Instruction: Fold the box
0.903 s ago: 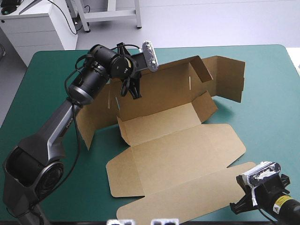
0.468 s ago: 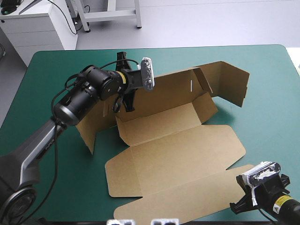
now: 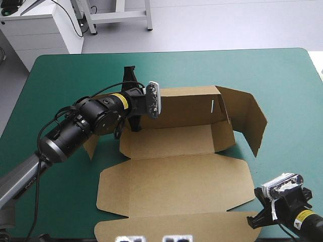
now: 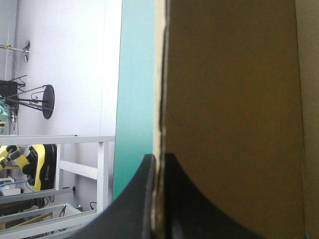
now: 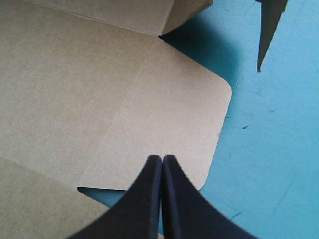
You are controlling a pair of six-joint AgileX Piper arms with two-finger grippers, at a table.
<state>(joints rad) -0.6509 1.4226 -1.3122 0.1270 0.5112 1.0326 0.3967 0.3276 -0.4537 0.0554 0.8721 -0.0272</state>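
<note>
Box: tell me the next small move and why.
Probably start the right end effector toward the box's right end flap, to push it inward: that flap splays outward, the left end effector is shut on the raised rear wall, and the right one hangs shut, empty, over the lid.

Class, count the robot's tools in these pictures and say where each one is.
2. The left tool is shut on the raised far wall of the box, at its left end. The right tool, shut, is near the table's near right corner, aimed at a flat flap.
</note>
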